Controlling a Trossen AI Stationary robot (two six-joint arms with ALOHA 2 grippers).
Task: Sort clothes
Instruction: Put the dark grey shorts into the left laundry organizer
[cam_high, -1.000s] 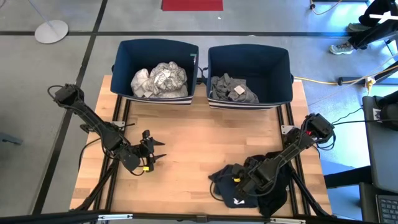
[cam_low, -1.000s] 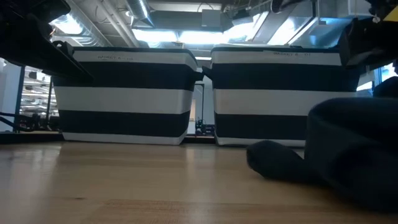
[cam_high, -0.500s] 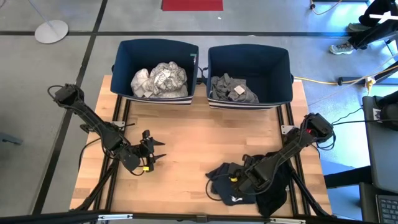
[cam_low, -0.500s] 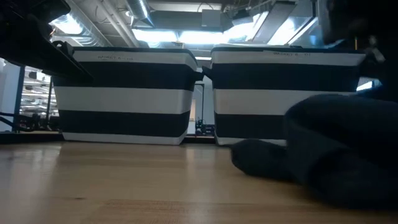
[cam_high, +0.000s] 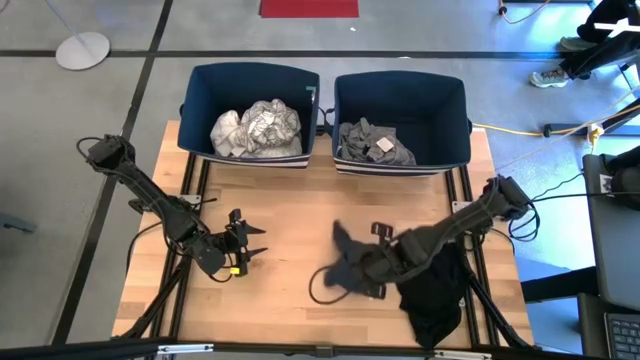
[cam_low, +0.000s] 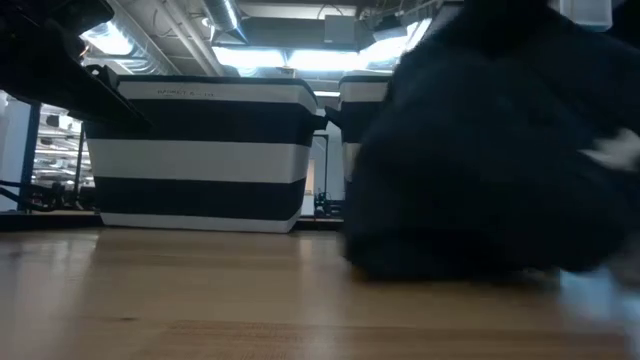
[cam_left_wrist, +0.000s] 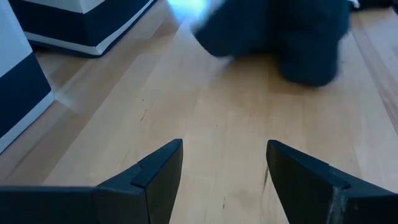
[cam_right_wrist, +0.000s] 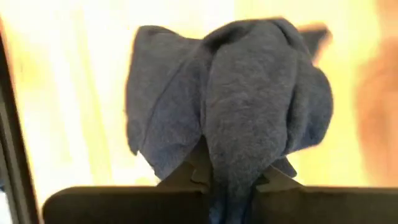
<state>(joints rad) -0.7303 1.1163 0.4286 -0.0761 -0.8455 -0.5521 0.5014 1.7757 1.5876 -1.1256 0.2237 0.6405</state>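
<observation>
A navy garment (cam_high: 345, 268) hangs bunched from my right gripper (cam_high: 372, 272), which is shut on it over the table's middle near side; it fills the middle of the right wrist view (cam_right_wrist: 249, 106) and the right half of the low view (cam_low: 490, 150). A black garment (cam_high: 432, 292) lies in a heap at the near right. My left gripper (cam_high: 246, 252) is open and empty over the table's left part, its fingers apart in the left wrist view (cam_left_wrist: 224, 174). White patterned clothes (cam_high: 256, 128) lie in the left bin, grey ones (cam_high: 373, 142) in the right bin. My right gripper pinches a bunched fold of the navy garment (cam_right_wrist: 231, 180) between its two fingers. The cloth swells out past the fingertips in several layers. The garment is raised off the table, with its left part (cam_high: 325, 285) hanging low near the wood.
Two navy bins (cam_high: 198, 82) (cam_high: 455, 90) stand side by side at the far edge. Bare wood (cam_high: 290, 200) lies between the bins and the grippers. The black heap lies beside the right arm.
My right gripper has gone toward the table's left and a little far side, rising with the navy garment. The garment has come away from the black heap and is lifted and swinging, where it lay flat on the table before.
</observation>
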